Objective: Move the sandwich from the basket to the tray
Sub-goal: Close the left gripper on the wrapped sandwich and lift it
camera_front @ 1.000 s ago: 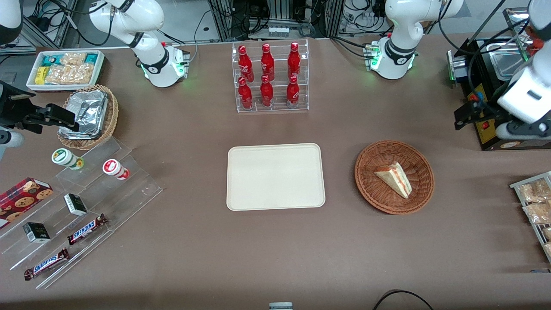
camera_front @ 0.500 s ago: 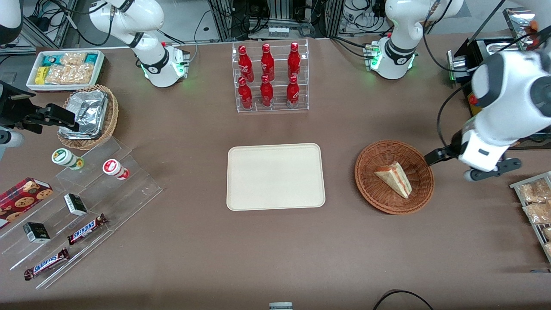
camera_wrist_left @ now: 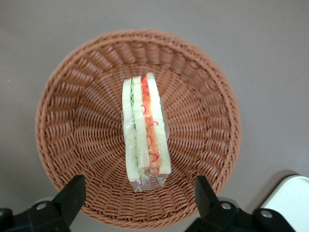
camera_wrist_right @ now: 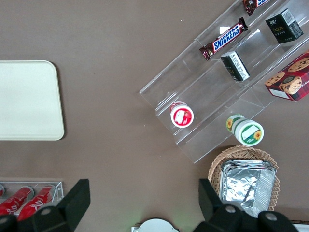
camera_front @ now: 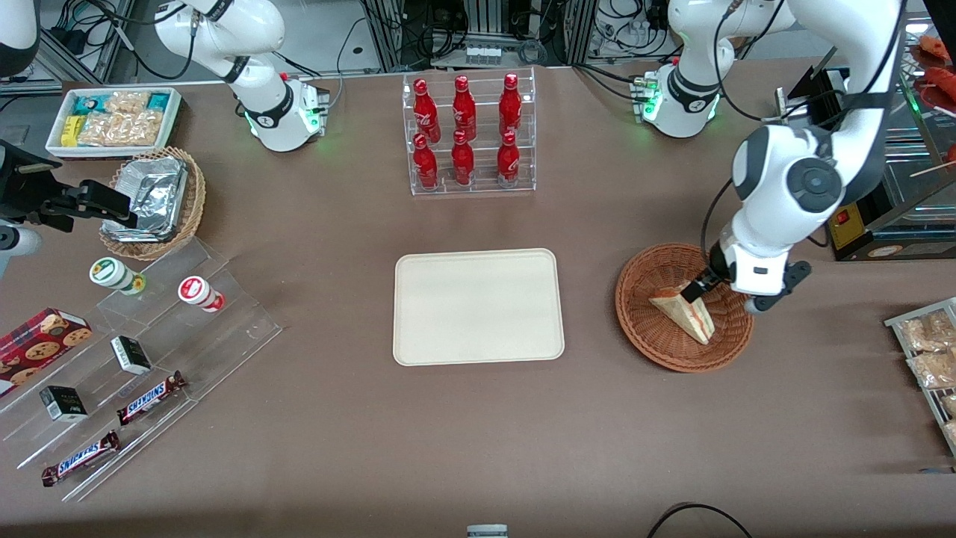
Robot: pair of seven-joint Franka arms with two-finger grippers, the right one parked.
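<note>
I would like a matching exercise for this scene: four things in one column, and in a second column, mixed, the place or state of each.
Things:
1. sandwich
2. tray
3. tool
4. red bottles

Places or states:
A. standing in a clear rack
B. open, above the basket
C. lying in the basket
D. bare, beside the basket

Pairs: 1-C, 2-D, 3-B, 4-A

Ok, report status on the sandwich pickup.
Gripper open, above basket. Sandwich in basket, not gripped. Tray bare. Nothing in the way.
</note>
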